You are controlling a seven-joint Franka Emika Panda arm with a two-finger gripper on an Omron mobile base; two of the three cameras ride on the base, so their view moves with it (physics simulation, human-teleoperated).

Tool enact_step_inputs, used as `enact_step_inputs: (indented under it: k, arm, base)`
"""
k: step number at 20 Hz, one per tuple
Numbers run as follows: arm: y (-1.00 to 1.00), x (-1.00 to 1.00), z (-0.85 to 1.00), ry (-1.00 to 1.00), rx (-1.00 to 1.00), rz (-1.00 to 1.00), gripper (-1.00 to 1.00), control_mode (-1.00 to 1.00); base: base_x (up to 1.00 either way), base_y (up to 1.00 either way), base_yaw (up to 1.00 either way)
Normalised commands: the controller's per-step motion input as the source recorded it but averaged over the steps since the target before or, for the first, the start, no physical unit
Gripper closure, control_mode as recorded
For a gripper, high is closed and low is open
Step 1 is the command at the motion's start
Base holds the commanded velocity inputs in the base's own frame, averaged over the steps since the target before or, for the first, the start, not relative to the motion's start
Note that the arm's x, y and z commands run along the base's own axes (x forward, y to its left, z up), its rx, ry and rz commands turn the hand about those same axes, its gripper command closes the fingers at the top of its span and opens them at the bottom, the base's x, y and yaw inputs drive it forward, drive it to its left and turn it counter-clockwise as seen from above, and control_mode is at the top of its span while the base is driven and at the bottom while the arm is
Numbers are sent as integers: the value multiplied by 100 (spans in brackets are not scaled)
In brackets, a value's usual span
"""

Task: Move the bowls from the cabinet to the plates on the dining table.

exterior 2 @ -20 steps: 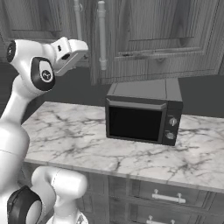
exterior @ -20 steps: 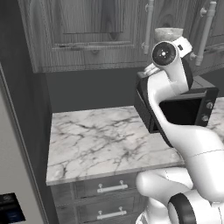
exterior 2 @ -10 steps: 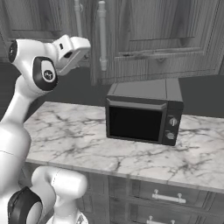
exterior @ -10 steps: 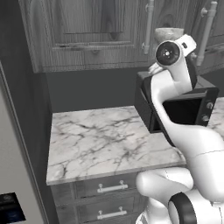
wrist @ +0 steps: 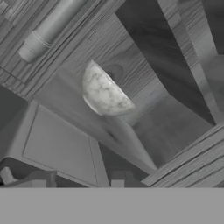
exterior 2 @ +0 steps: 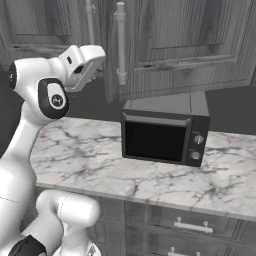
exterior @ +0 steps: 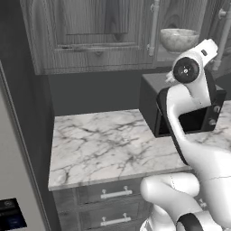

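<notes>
The white marble-look bowl [exterior: 179, 39] [wrist: 105, 94] stands on a shelf inside the grey wood-grain cabinet [exterior: 90, 36], behind an open door. My gripper [wrist: 61, 178] is open, a short way in front of the bowl and a little below it, with nothing between its fingertips. My hand [exterior 2: 86, 61] is raised to the cabinet's lower edge and points into the opening. The dark brown bowl, the plates and the dining table are out of view.
The open door's silver bar handle [exterior 2: 120, 42] [wrist: 50, 28] hangs just right of my hand. A black microwave [exterior 2: 161, 137] sits on the marble counter [exterior: 103, 144] below the cabinet. Drawers [exterior: 113, 194] run under the counter. A tall grey panel [exterior: 13, 158] stands at the left.
My wrist has shifted to the right and a little lower, and the hand has backed away from the cabinet opening. The bowl has not moved.
</notes>
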Motion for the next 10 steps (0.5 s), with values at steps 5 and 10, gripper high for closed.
enact_step_inputs:
  k: [5,10]
  arm:
    - [-75,-73,0,-14,-11,0,-100,-100]
    - [-81,-75,-4,-8,-6,0,-100,-100]
  base:
    - [0,0,0]
    - [0,0,0]
